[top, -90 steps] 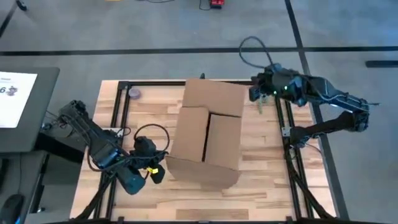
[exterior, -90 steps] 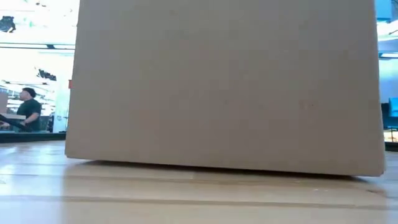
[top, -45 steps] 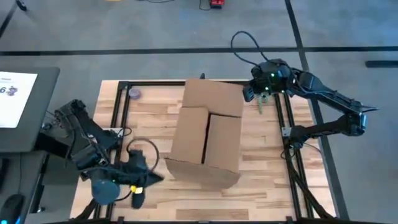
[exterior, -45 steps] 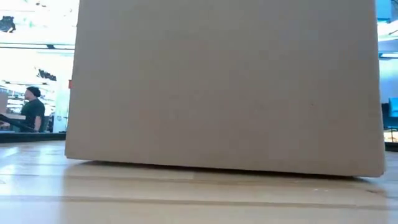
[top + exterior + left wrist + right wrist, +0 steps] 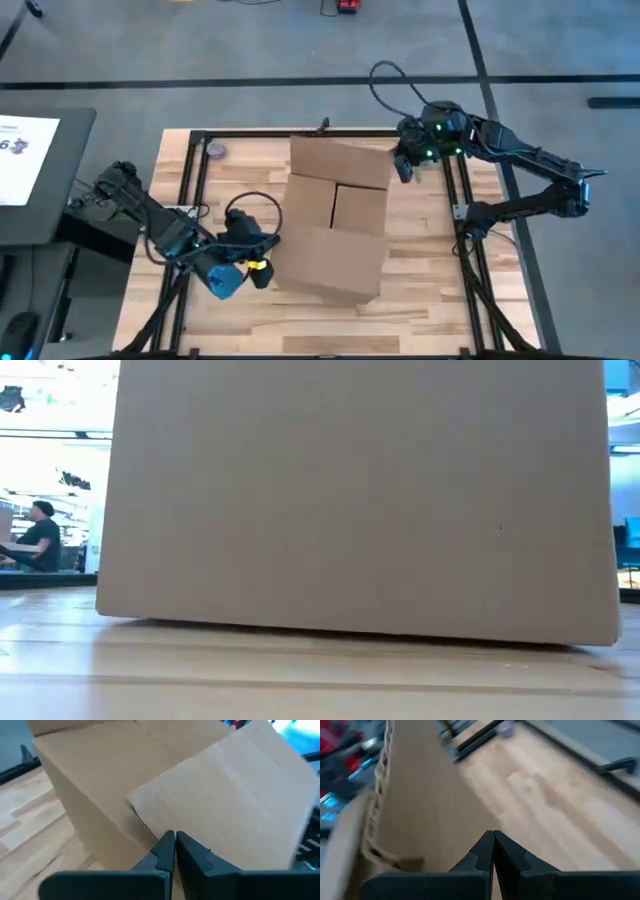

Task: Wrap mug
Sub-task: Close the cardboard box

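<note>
Near the table's front-left corner, the left claw (image 5: 257, 272), closed, sits just beside the box (image 5: 335, 232). At the box's far right corner, the right claw (image 5: 402, 166) is closed too; no mug shows.

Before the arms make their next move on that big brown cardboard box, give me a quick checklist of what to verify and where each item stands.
1. Big brown cardboard box sits flat on the wooden table: ok, its bottom edge rests on the table in the low view.
2. Top flaps closed: not ok; the far flap and a near flap look raised.
3. Left gripper shut, at the box's near-left edge: ok.
4. Right gripper shut, at the far-right corner: ok.
5. Mug inside: cannot tell, none shows.
6. Small round grey object clear of the box: ok.
</note>
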### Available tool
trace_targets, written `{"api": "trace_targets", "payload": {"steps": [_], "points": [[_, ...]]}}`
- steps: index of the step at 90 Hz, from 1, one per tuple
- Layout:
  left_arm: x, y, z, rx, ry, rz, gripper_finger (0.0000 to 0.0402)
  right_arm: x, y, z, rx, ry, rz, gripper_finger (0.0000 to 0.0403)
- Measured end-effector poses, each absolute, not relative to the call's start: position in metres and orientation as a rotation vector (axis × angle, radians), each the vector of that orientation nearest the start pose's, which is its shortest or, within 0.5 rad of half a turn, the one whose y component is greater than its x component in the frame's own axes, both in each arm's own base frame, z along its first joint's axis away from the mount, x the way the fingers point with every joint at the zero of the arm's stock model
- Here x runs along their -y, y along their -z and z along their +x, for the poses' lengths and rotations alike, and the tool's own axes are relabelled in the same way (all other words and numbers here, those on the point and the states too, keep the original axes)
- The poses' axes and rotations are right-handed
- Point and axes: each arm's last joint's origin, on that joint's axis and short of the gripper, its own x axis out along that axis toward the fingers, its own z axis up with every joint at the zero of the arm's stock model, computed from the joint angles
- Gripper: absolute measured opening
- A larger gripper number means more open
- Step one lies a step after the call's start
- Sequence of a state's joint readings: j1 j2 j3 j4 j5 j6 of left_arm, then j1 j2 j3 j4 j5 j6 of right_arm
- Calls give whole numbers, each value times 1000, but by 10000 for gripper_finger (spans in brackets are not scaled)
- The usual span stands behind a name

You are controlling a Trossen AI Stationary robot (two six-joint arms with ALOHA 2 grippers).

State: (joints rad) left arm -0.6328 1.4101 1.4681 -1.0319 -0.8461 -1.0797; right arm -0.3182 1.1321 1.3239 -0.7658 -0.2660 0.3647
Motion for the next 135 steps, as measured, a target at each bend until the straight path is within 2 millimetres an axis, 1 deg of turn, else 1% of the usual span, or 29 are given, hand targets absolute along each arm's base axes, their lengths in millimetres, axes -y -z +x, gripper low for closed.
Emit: {"api": "trace_targets", "payload": {"steps": [8,22,41,58,67,79,88,102,111,118,129,135], "points": [[135,-360,232,-530,-555,-348,0,46,-396,212,-556,67,523,0],[123,-357,236,-558,-597,-271,0,20,-393,217,-622,-28,509,0],[99,-357,246,-604,-635,-139,0,-7,-378,223,-751,25,470,0],[67,-357,257,-669,-692,0,0,-34,-366,229,-833,44,455,0],[49,-358,263,-699,-714,52,0,-48,-363,228,-832,73,469,0],[26,-362,271,-727,-674,110,0,-65,-363,224,-797,146,494,0],[10,-365,278,-724,-637,141,0,-78,-365,223,-752,142,506,0],[-17,-369,284,-717,-592,162,0,-97,-357,235,-741,141,508,0],[-26,-381,283,-725,-529,179,0,-106,-350,245,-726,171,522,0],[-29,-399,277,-723,-503,188,0,-114,-346,253,-687,181,542,0],[-27,-430,259,-754,-458,193,0,-122,-346,261,-622,188,556,0],[-24,-446,246,-769,-417,153,0,-123,-347,262,-596,192,561,0]]}}
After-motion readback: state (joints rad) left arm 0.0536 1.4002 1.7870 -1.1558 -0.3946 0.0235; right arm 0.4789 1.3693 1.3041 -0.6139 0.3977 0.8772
